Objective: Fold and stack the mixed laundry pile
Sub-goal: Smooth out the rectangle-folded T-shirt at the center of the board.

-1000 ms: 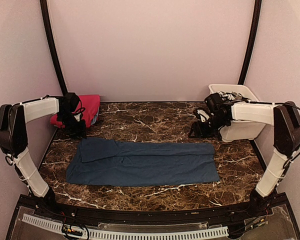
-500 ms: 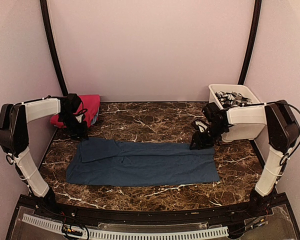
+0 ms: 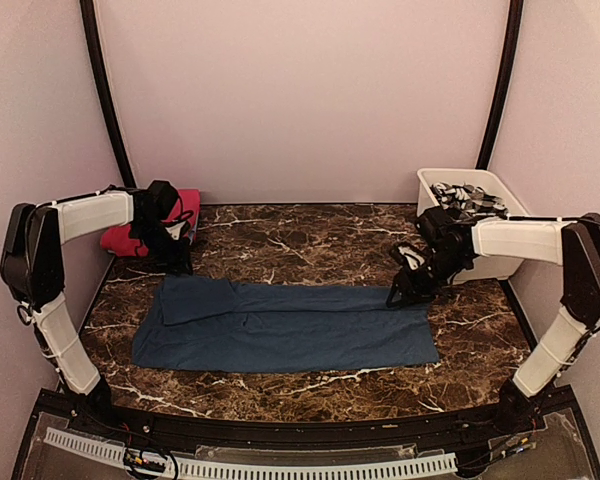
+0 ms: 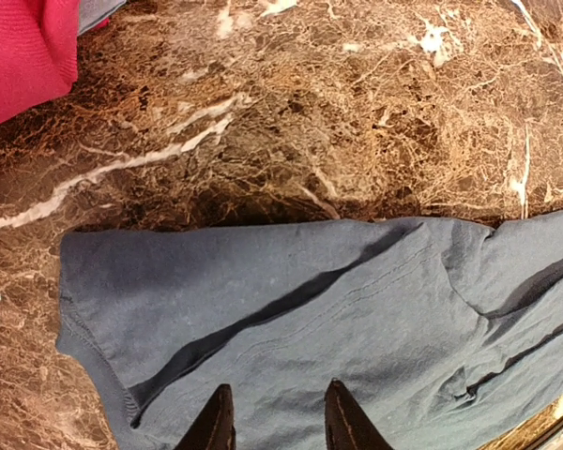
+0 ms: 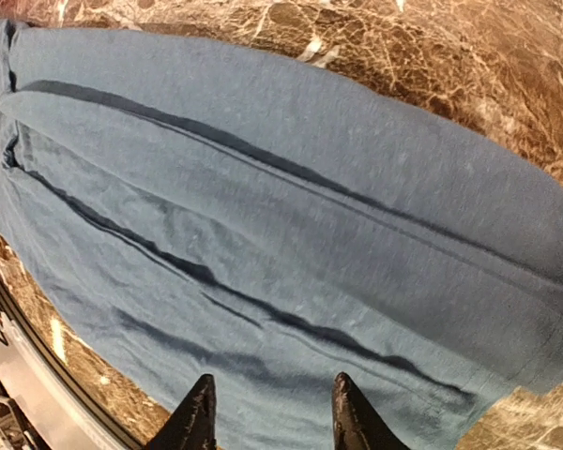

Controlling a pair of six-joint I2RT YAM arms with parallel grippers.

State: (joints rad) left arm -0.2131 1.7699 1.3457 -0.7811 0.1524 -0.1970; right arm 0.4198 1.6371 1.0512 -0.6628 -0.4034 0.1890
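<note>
- The bench is a brown marble-patterned slab with white veins, and all of the cloth lies on it or at its edges.
- The dark navy-blue garment is the largest piece. It lies flat in the middle of the bench as a long band running left to right, nearer the arms than the back wall.
  - Its right end is squared off. At its far-left corner a smaller flap is folded over the top.
  - Shallow creases run along its length, and the left wrist view shows a stitched hem at the left edge.
- The white tub stands at the far-right corner, with a grey-and-white patterned cloth bunched inside it.
- The magenta-pink garment sits in a soft heap at the far-left corner, well apart from the navy one. The left arm partly hides it. In the left wrist view a strip of light blue cloth shows just beside it.
- The right gripper is low over the far-right corner of the navy garment. Its fingers are apart with nothing between them, and I cannot tell whether they touch the cloth.
- The left gripper is above the far-left corner of the same garment. Its fingers are a narrow gap apart and hold nothing.
</note>
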